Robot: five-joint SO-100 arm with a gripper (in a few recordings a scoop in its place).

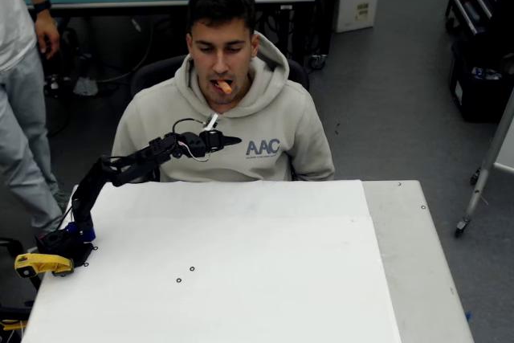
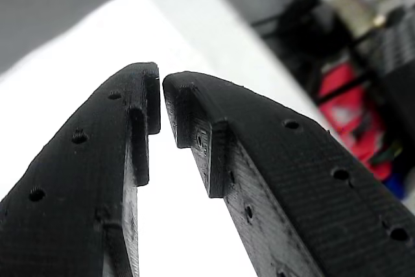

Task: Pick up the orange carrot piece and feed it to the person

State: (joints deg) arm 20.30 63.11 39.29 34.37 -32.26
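One white counter fills the lower half of the overhead view, bare apart from a few small dark marks. Behind it, centre of frame, sits one person in a beige hoodie, and there it is: the one orange carrot piece is between his lips, poking out. A second person stands at the upper left edge, partly cut off. One black arm reaches up from the lower left, and its end effector hangs at chest height, just below his chin, apart from the carrot. In the wrist view the end effector is narrow, tips nearly meeting with a slim gap, and it grips nothing. By my read the feeding is done and what's left is the retreat: pull the arm back low and slow, away from his face, no sudden swings, and keep the tips pinched in so nothing snags his hoodie
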